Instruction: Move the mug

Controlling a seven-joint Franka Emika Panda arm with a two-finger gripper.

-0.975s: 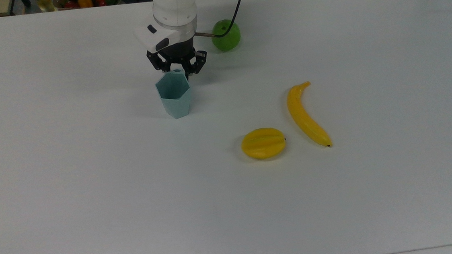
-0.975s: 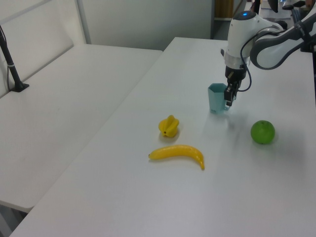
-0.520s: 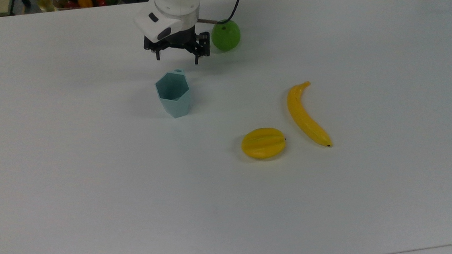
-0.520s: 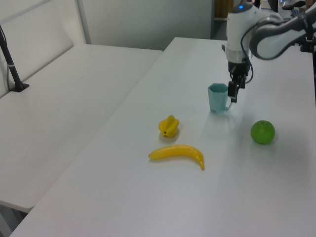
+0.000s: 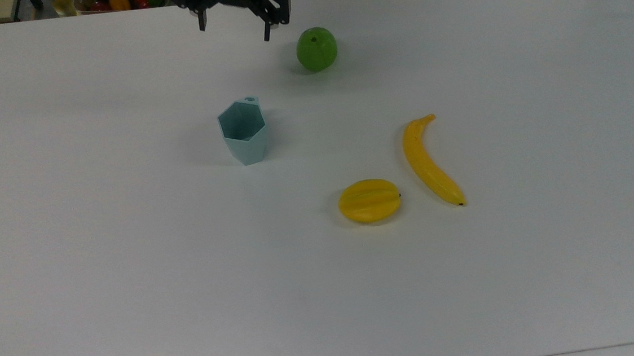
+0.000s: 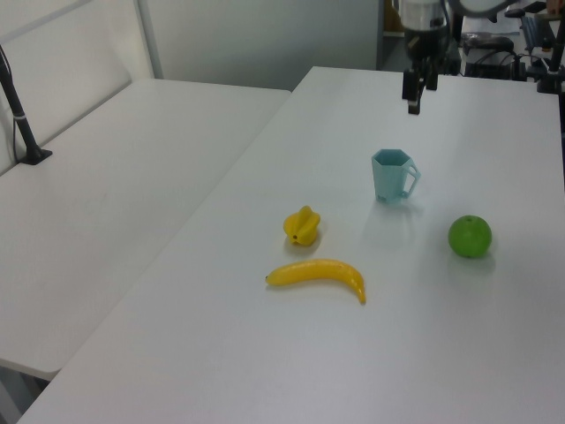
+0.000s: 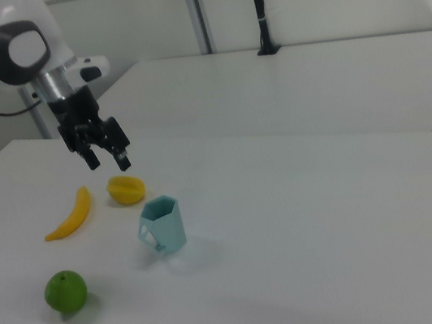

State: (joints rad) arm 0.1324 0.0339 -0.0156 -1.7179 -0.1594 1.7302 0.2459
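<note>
Your gripper (image 5: 234,29) hangs in the air above the white table (image 5: 132,272), its two black fingers (image 7: 124,161) spread apart and holding nothing. In the top view it sits near the upper edge, well clear of the mug (image 5: 243,132), which stands upright on the table. The mug's hexagonal rim faces up and its small handle points toward the top view's upper edge; in the left view the handle juts to the left view's right. A green apple (image 5: 316,49) rests near the mug, to the top view's upper right of it. Well apart, toward the top view's lower right, lie a yellow starfruit (image 5: 369,200) and a banana (image 5: 429,161), side by side without touching. In the right view your gripper hovers above and to the right view's left of the mug, fingertips pointing down.
</note>
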